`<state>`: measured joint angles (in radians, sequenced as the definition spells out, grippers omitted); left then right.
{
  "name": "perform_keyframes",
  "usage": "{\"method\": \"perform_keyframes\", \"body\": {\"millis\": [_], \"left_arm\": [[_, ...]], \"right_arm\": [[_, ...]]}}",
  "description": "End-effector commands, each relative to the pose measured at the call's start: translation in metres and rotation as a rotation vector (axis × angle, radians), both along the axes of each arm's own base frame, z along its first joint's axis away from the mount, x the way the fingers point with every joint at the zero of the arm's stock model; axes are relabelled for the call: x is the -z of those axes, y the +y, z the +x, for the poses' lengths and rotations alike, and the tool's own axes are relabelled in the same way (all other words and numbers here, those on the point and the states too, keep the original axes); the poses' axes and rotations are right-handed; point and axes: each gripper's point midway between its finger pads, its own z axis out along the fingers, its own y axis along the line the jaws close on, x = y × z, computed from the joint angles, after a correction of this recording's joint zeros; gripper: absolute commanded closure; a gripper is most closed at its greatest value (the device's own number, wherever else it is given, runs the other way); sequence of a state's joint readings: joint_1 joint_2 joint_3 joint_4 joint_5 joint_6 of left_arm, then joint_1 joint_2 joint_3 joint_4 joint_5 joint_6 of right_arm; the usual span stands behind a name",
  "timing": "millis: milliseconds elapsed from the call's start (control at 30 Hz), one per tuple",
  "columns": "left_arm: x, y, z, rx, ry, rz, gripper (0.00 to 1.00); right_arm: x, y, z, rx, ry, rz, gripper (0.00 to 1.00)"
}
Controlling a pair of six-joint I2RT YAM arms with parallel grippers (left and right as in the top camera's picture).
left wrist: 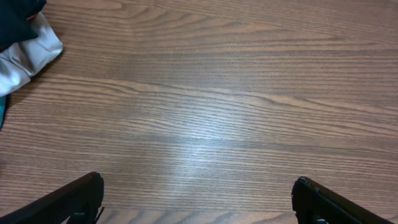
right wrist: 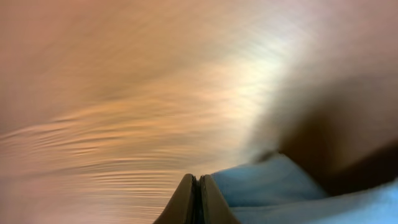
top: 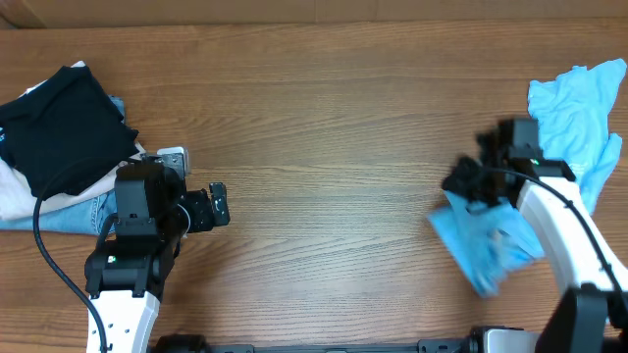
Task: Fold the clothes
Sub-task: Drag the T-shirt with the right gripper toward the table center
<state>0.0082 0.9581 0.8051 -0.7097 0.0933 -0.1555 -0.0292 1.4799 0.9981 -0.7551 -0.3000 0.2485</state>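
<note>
The light sky-blue T-shirt [top: 574, 108] lies crumpled at the far right of the table in the overhead view, with one part [top: 486, 240] drawn out toward the front and blurred. My right gripper [top: 461, 181] sits at that drawn-out part. In the right wrist view its fingers [right wrist: 198, 199] are pressed together, with blue cloth [right wrist: 267, 183] right beside them. My left gripper [top: 218, 206] is open and empty over bare wood at the left. Its two fingers [left wrist: 199, 186] stand wide apart in the left wrist view.
A black folded garment [top: 59, 123] lies at the far left on pale cloth [top: 15, 191], with folded blue denim jeans [top: 69, 211] under them. A corner of the pale cloth [left wrist: 28, 53] shows in the left wrist view. The wooden table [top: 324, 118] stretches between the arms.
</note>
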Motion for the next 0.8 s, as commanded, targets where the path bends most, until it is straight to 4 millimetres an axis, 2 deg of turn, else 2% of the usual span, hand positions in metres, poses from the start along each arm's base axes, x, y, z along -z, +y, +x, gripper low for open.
{"method": "perform_keyframes", "body": {"millis": [0,67,167,233,333,767], "left_arm": [[-0.012,0.0,0.005,-0.008,-0.033,-0.012,0.02],[-0.012,0.0,0.006,-0.008,-0.036,-0.012,0.02],[-0.013,0.0,0.007,-0.008,-0.039,-0.012,0.02],[-0.013,0.0,0.007,-0.008,-0.04,-0.012,0.02],[-0.013,0.0,0.007,-0.008,-0.04,-0.012,0.02],[-0.02,-0.003,0.013,0.006,-0.078,-0.024,0.02]], "right_arm": [[-0.084,0.071,0.024,-0.237,-0.243,0.086,0.96],[-0.106,0.097,0.03,-0.304,-0.321,0.092,0.96],[-0.13,0.129,0.035,-0.379,-0.424,0.112,0.96],[-0.139,0.148,0.037,-0.42,-0.483,0.121,0.96],[-0.143,0.161,0.038,-0.441,-0.522,0.106,0.96],[-0.129,0.159,0.027,-0.448,-0.449,0.088,0.96]]}}
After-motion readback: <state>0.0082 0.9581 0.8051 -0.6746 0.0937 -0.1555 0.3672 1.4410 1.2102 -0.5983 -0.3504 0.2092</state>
